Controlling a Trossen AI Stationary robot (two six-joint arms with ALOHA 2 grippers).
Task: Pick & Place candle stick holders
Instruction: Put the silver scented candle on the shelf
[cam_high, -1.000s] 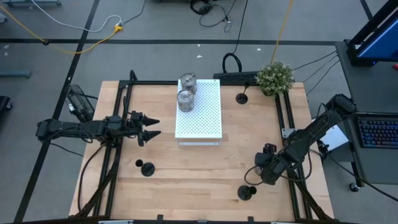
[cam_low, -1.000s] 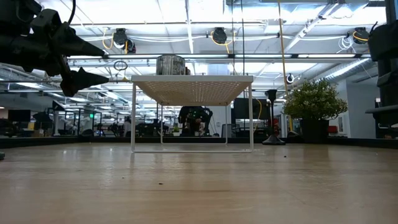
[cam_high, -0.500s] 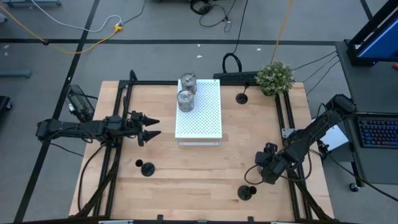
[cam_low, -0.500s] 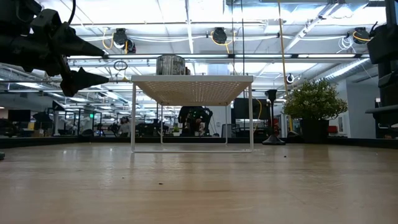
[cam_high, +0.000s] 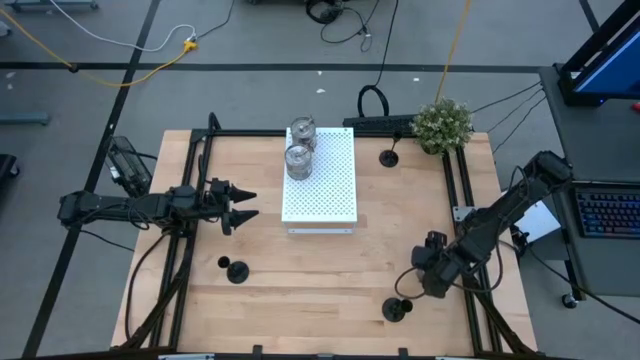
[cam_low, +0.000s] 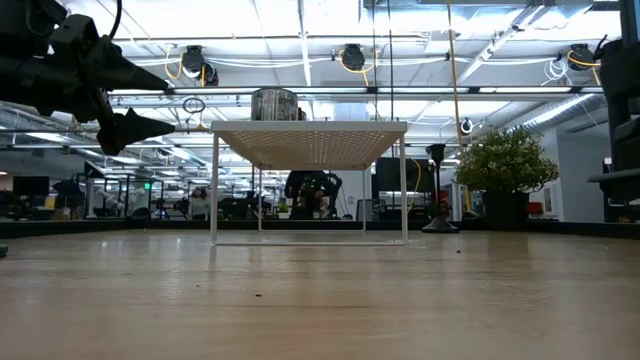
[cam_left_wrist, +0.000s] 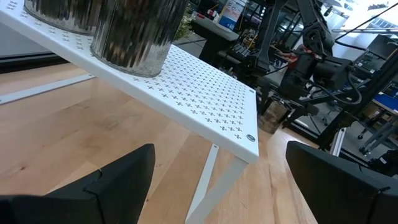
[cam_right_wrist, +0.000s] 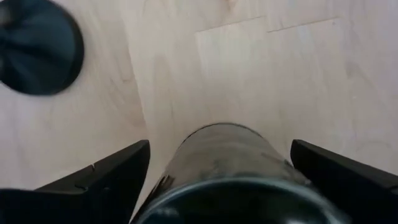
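Two silver candle stick holders (cam_high: 298, 160) (cam_high: 303, 130) stand on the white perforated board (cam_high: 330, 190). A third silver holder (cam_right_wrist: 227, 155) stands on the table between the fingers of my right gripper (cam_right_wrist: 221, 146). That gripper (cam_high: 418, 277) points down near the table's near right corner, open, with a gap on each side of the holder. Black holders stand on their round bases at the near right (cam_high: 397, 309), near left (cam_high: 236, 270) and far side (cam_high: 390, 157). My left gripper (cam_high: 245, 203) hovers open and level, left of the board.
A green bushy plant (cam_high: 442, 123) stands at the far right corner. Black rails (cam_high: 458, 190) run along the table's left and right sides. The board stands on thin legs (cam_low: 214, 190), raised off the table. The black holder's base (cam_right_wrist: 37, 53) lies close beside my right gripper.
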